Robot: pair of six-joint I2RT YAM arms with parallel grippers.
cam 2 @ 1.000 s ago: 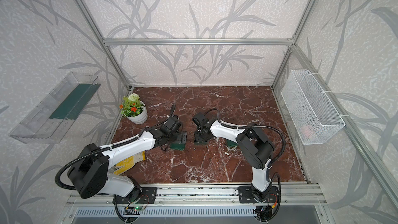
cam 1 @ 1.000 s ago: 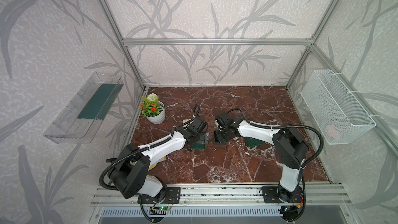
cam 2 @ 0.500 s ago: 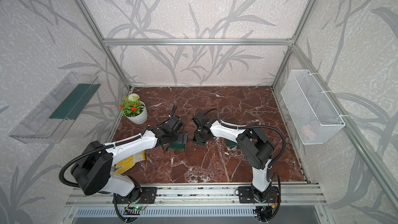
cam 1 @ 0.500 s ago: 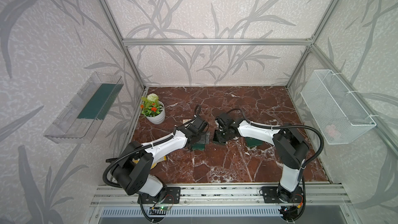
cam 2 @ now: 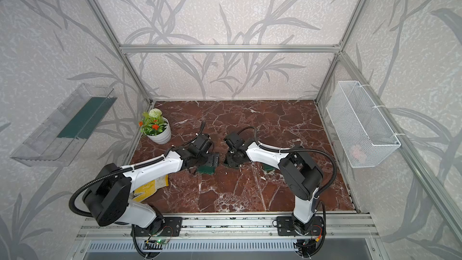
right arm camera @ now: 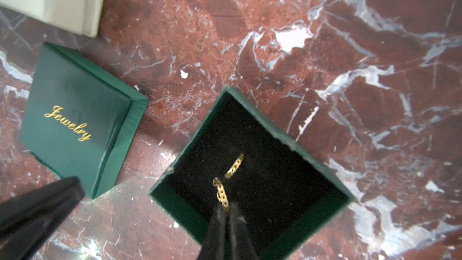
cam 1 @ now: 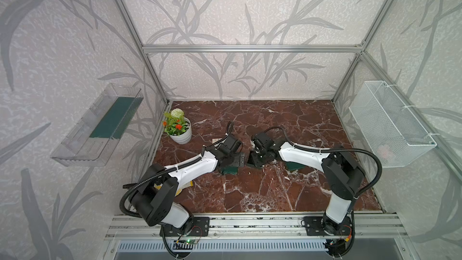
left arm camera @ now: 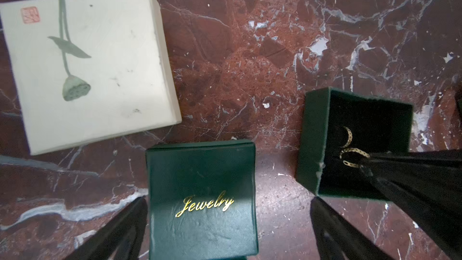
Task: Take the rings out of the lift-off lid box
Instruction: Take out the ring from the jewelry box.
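Taking 12 o'clock as the back wall, the open green box (right arm camera: 175, 208) sits near the middle of the worktop (cam 1: 250, 191). Its lid (left arm camera: 202, 196), stamped "Jewelry", lies flat just beside it at about 9 o'clock, and a white box (left arm camera: 100, 71) is farther off at about 10 o'clock. Both rings are inside the box's walls, over its black lining. The right fingers (right arm camera: 217, 231) reach down into the box and are clenched, tips together, on the held ring (right arm camera: 221, 192). It stands on edge with its free arc rising out of the tips. Whether it is clear of the lining I cannot tell, but it is not yet past the rim. The seated ring (right arm camera: 235, 165) lies just beside it at roughly 12 o'clock, half sunk in the lining, its visible arc running near the 12-to-6 line. The coming move seems to turn on that relation. The way out is straight up, and any drift toward 12 o'clock would likely brush the seated ring or the far wall. The left fingers (left arm camera: 125, 223) hang spread wide to either side of the lid, grasping nothing, at 9 o'clock of the box. For the seated ring the right arm is plainly the nearer.
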